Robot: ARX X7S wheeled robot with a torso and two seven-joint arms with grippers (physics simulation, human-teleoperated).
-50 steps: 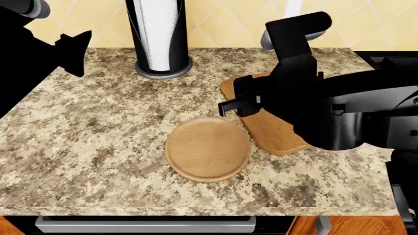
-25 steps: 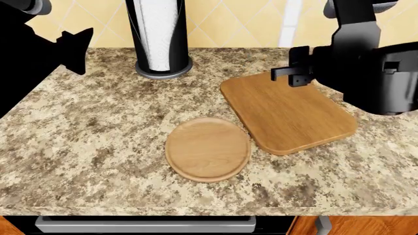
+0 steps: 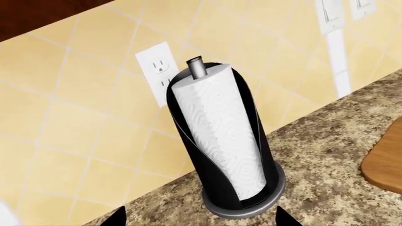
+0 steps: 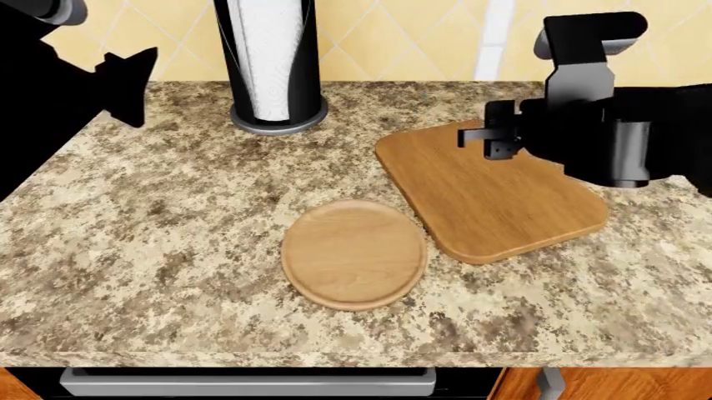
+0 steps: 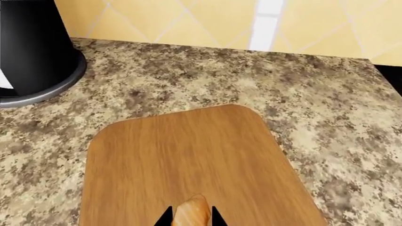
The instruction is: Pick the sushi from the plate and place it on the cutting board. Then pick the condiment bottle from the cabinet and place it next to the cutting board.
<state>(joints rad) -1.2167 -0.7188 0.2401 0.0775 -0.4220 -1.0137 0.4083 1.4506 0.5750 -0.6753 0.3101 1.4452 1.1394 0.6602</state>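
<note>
Above cutting board (image 5: 195, 165), sushi (image 5: 191, 213) in right hand (image 5: 191, 216)

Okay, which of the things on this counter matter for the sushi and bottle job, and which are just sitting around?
For the job:
sushi, held in the right end effector
plate
cutting board

Just there:
paper-towel holder
wall outlet

The condiment bottle is not in view.

Speckled stone-look bench (image 4: 133, 242), smooth matt wooden cutting board (image 4: 489, 196), paler wood plate (image 4: 353, 253), embossed paper towel roll (image 3: 220, 146), glossy black holder (image 3: 213, 186)
</note>
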